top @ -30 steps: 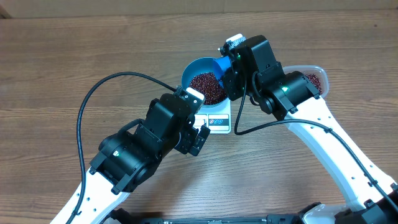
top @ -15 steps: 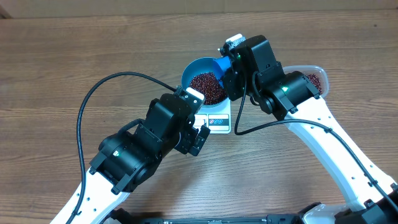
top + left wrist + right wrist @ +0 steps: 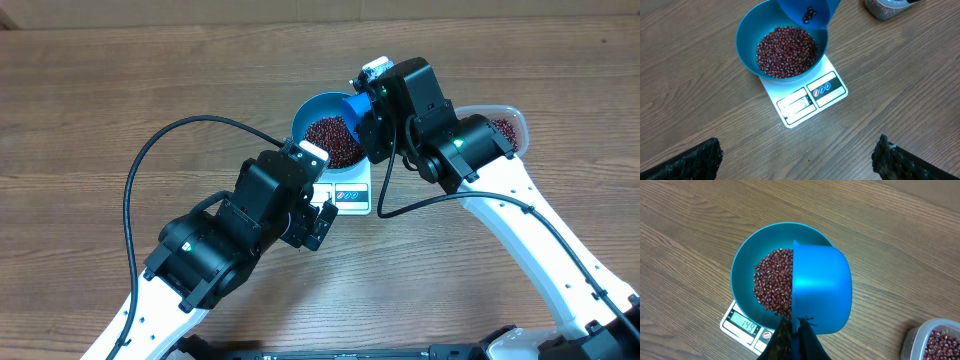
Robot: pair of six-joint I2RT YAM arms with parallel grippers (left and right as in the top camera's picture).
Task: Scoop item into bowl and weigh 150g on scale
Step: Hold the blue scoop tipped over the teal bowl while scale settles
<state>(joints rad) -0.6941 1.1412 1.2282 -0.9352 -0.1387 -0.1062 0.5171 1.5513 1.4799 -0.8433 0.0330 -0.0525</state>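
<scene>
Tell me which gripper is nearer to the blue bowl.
Right. The right gripper holds the scoop directly over the bowl; the left gripper hangs open farther away, on the near side of the scale.

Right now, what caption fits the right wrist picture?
The right gripper holds a blue scoop over the blue bowl of red beans on the white scale.

Robot lab bench; wood-grain table (image 3: 80, 100) fills frame; left arm (image 3: 215, 250), right arm (image 3: 520, 200) enter from bottom edge; kitchen scale (image 3: 352, 196) centre
</scene>
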